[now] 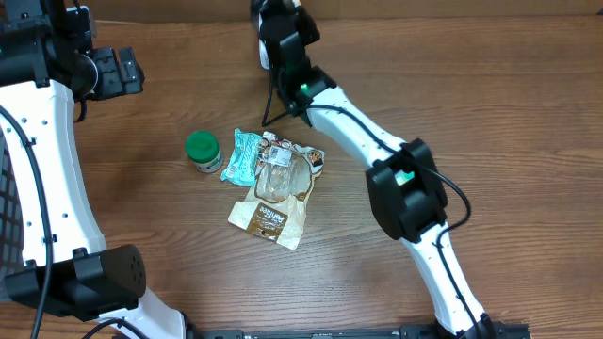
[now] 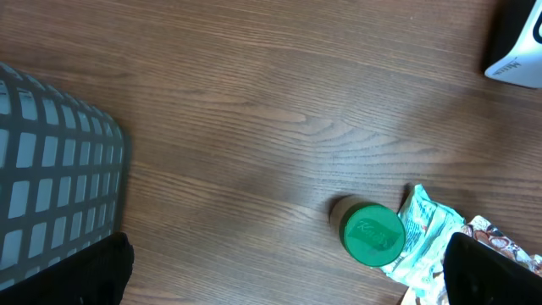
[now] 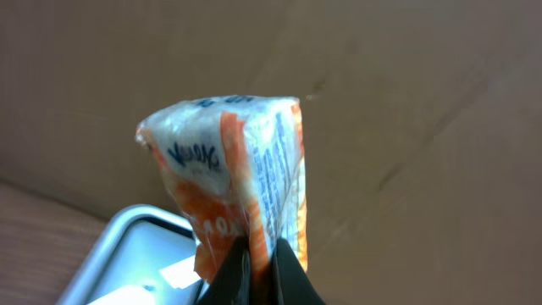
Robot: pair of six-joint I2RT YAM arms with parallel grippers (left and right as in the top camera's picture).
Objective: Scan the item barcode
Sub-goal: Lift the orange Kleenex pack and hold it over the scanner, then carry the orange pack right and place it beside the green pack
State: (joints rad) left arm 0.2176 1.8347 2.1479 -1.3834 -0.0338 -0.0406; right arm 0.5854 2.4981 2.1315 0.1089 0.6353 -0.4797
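**Orange packet pinched in right gripper at the table's far edge**

At the left of the overhead view, the left gripper (image 1: 115,73) is seen at about 10 o'clock over the table (image 1: 509,104). Its jaws are spread wide, as shown in the left wrist view, where the two dark fingers (image 2: 495,271) sit in the bottom corners with bare wood between them. Nothing is held there.

A grey mesh basket (image 2: 55,161) is shown at 9 o'clock in that view. A green-lidded jar (image 2: 371,234) is seen at 5 o'clock, touching a teal packet (image 2: 423,230). A white-and-black device (image 2: 518,47) is cut off at 2 o'clock.

Toward the middle of the overhead view, the same jar (image 1: 203,151) and teal packet (image 1: 243,156) are joined by a brown pouch (image 1: 273,196), which is overlapped by the teal packet.

The right gripper (image 1: 283,24) is placed at 12 o'clock, well apart from that cluster. What it holds cannot be made out from above.

Only the right wrist view reveals it. An orange-and-white packet (image 3: 229,169) is pinched by its lower edge between the pressed-together fingertips of the right gripper (image 3: 258,258) and stands up toward 12 o'clock. A grey tray (image 3: 135,254) is visible at 7 o'clock, behind the packet.
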